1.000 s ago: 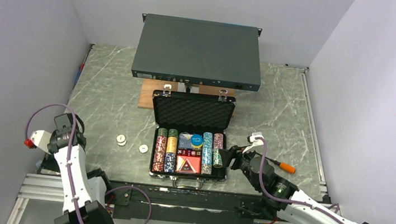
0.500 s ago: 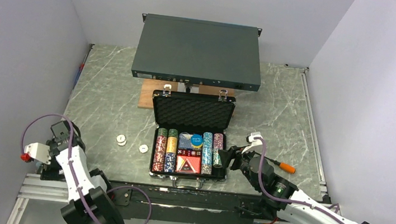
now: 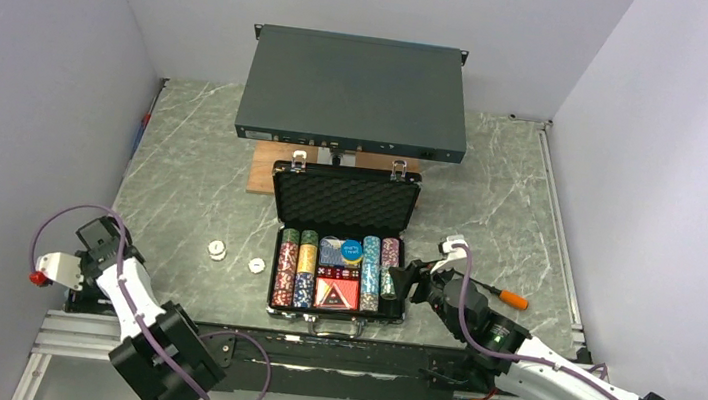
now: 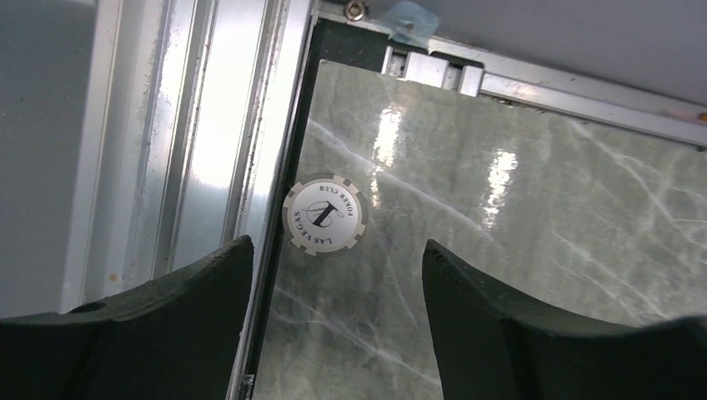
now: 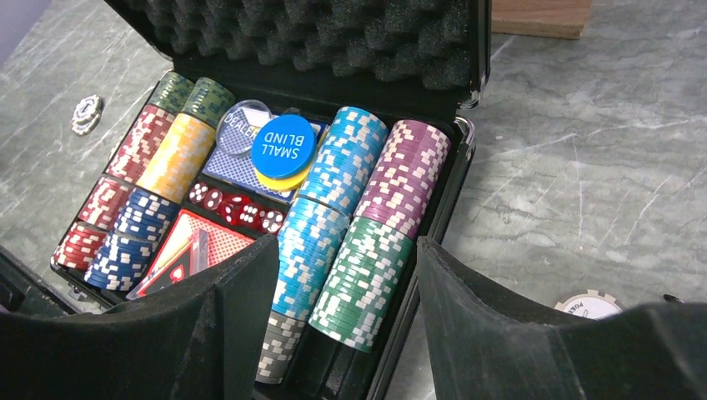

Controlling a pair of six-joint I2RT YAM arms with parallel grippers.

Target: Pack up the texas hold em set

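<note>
The black poker case (image 3: 345, 199) lies open mid-table with its foam lid up. It holds rows of chips (image 5: 379, 196), card decks, red dice (image 5: 238, 207) and a blue "small blind" disc (image 5: 283, 146). My right gripper (image 5: 346, 242) stands open just above the green and blue chip rows at the case's right side, holding nothing. My left gripper (image 4: 338, 246) is open low over the table's near-left corner. A white poker chip (image 4: 325, 214) lies flat just ahead of its fingertips, by the table's edge. A few more loose chips (image 3: 217, 249) (image 3: 257, 265) lie left of the case.
A large dark grey rack box (image 3: 355, 92) sits behind the case, over a wooden board (image 3: 263, 168). An orange-handled screwdriver (image 3: 510, 298) lies right of the case. Another white chip (image 5: 589, 305) rests there too. An aluminium rail (image 4: 200, 133) borders the table beside the left gripper.
The left arm has swung down and back toward the near-left corner, and its jaws have narrowed a little. The right arm has not moved.
</note>
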